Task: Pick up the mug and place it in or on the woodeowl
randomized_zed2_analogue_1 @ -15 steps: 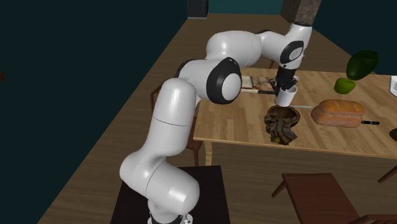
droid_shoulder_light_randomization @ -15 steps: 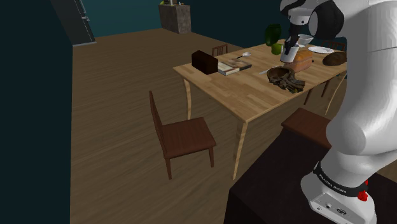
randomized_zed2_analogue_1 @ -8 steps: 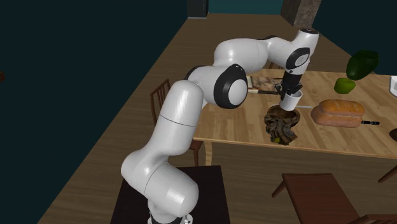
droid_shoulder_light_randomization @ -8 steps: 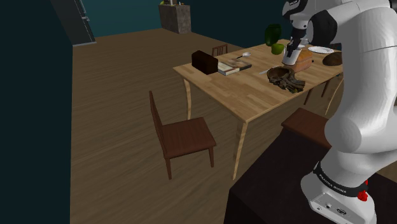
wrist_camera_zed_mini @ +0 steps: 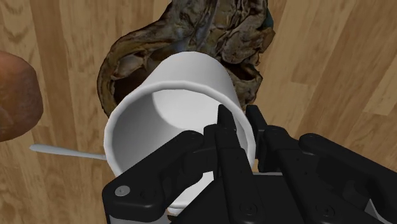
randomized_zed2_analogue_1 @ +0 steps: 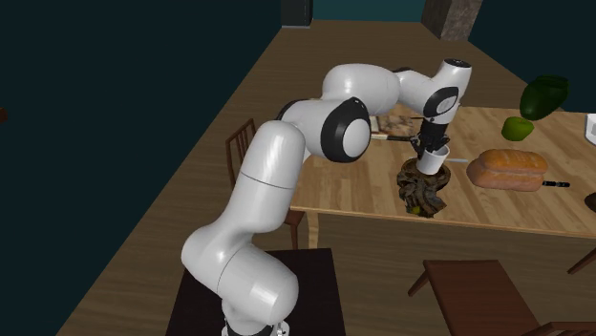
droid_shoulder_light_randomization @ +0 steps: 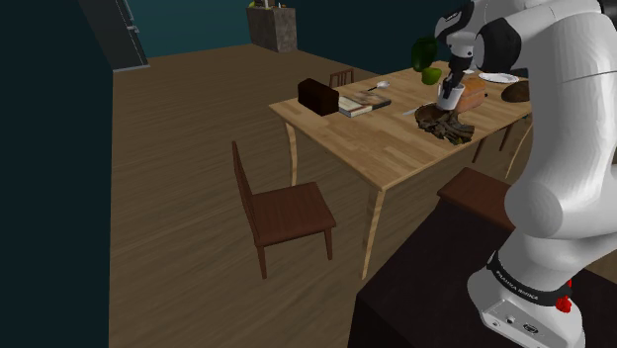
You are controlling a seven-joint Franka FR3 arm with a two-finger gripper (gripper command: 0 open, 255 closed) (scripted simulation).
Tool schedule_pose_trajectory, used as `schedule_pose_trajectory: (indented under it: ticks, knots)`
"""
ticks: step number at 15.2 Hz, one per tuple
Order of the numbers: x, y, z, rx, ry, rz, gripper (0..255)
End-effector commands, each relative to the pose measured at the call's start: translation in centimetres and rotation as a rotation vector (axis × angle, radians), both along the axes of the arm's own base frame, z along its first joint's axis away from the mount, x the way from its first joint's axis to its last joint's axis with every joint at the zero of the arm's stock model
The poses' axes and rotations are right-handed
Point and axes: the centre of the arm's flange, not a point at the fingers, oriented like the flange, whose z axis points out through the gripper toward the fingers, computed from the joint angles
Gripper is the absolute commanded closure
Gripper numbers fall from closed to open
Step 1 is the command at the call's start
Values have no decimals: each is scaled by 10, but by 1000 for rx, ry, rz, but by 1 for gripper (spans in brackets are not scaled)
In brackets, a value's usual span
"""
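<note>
A plain white mug [wrist_camera_zed_mini: 167,105] hangs tilted in my gripper [wrist_camera_zed_mini: 230,125], whose black fingers are shut on its rim wall. The mug [randomized_zed2_analogue_1: 432,159] sits low over the gnarled dark brown wooden bowl [randomized_zed2_analogue_1: 423,189], right at its opening; I cannot tell whether they touch. In the shoulder view the mug [droid_shoulder_light_randomization: 450,97] and gripper [droid_shoulder_light_randomization: 453,85] stand just above the bowl [droid_shoulder_light_randomization: 445,123] on the light wooden table [droid_shoulder_light_randomization: 386,143]. Seen from the wrist, the bowl [wrist_camera_zed_mini: 191,32] lies directly behind the mug.
A bread loaf [randomized_zed2_analogue_1: 508,168] lies beside the bowl, with a knife [randomized_zed2_analogue_1: 559,183] past it. Green objects [randomized_zed2_analogue_1: 542,96] stand farther back. A book [droid_shoulder_light_randomization: 363,102] and a dark box [droid_shoulder_light_randomization: 317,96] sit at the table's end. Brown chairs [droid_shoulder_light_randomization: 282,210] flank the table.
The arm carried the mug a little toward the second exterior view's right, then lowered it onto the bowl's opening. The grip stayed shut throughout.
</note>
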Motion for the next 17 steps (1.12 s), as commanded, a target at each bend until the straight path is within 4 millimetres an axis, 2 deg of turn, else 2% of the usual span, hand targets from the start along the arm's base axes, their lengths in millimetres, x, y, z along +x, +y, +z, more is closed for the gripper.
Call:
schedule_pose_trajectory:
  ticks: [1,4,12,13,17]
  knots:
    - [-1,0,-11,-1,0,0,255]
    - [-1,0,-26,-1,0,0,255]
    - [-1,0,-26,-1,0,0,255]
    - [-1,0,-26,-1,0,0,0]
    - [-1,0,-26,-1,0,0,0]
